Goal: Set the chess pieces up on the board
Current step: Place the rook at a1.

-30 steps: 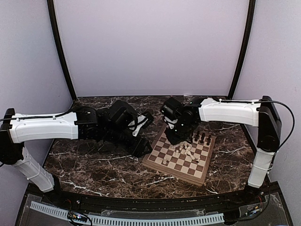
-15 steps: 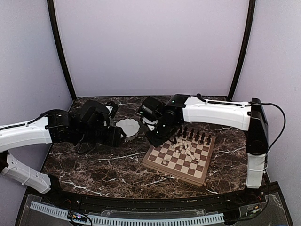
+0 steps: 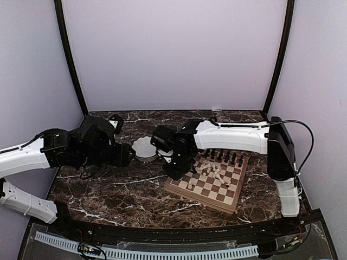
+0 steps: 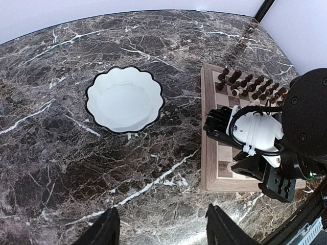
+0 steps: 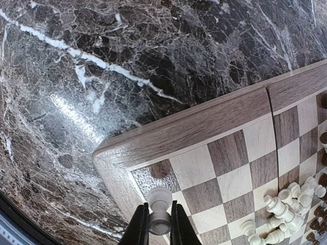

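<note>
One pale pawn (image 5: 159, 200) clamped in right gripper (image 5: 159, 227) | above a corner of the board (image 5: 204, 120) | other pale pieces (image 5: 288, 206) heaped further in | left gripper (image 4: 162, 229) gaping, empty, near white bowl (image 4: 125, 99)

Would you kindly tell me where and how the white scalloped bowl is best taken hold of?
Probably by the rim of the white scalloped bowl, coming straight down: it stands upright, mouth open, and its thin wall fits between fingers, one inside, one outside. The left claw, open and empty, looks nearest; the right claw holds a pale piece.
</note>
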You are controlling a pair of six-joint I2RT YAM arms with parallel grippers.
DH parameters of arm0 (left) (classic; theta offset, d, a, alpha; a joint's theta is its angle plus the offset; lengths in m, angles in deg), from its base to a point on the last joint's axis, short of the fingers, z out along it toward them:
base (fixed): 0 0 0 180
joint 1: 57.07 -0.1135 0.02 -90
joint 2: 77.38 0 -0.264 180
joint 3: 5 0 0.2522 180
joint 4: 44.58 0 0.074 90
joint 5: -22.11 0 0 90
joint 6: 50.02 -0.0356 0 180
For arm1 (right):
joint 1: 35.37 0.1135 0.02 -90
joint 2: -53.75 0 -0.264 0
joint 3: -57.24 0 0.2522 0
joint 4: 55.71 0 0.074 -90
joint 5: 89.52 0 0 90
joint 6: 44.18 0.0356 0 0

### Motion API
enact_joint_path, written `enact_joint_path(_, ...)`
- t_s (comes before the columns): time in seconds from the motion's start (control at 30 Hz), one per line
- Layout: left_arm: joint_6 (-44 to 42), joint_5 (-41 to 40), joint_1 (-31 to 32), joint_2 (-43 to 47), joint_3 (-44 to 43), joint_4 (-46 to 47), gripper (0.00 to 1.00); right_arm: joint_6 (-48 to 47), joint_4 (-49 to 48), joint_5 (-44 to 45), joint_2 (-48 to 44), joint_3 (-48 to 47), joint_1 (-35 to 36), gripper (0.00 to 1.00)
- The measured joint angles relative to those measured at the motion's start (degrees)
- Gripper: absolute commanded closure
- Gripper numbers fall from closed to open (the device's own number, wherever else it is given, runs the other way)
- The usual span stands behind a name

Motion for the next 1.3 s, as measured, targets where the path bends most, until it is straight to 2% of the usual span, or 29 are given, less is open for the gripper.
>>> enact_joint_path(0.6,-1.5,0.4,0.0,-0.3,0.0,-0.2,0.4,0.0,-2.3,-2.3,1.1,1.8,0.0,0.9)
enact_joint_path(0.8,-0.6,0.7,0.0,-0.3,0.0,-0.5,0.4,0.0,-2.9,-2.2,1.1,2.0,0.0,0.86)
enact_joint_path(1.07,-0.1,1.6,0.0,-0.3,0.0,-0.6,0.4,0.1,-3.6,-1.9,1.1,2.4,-0.1,0.71)
enact_joint_path(1.3,-0.1,2.1,0.0,-0.3,0.0,-0.5,0.4,0.9,-3.3,-1.7,1.1,2.1,-0.4,0.69)
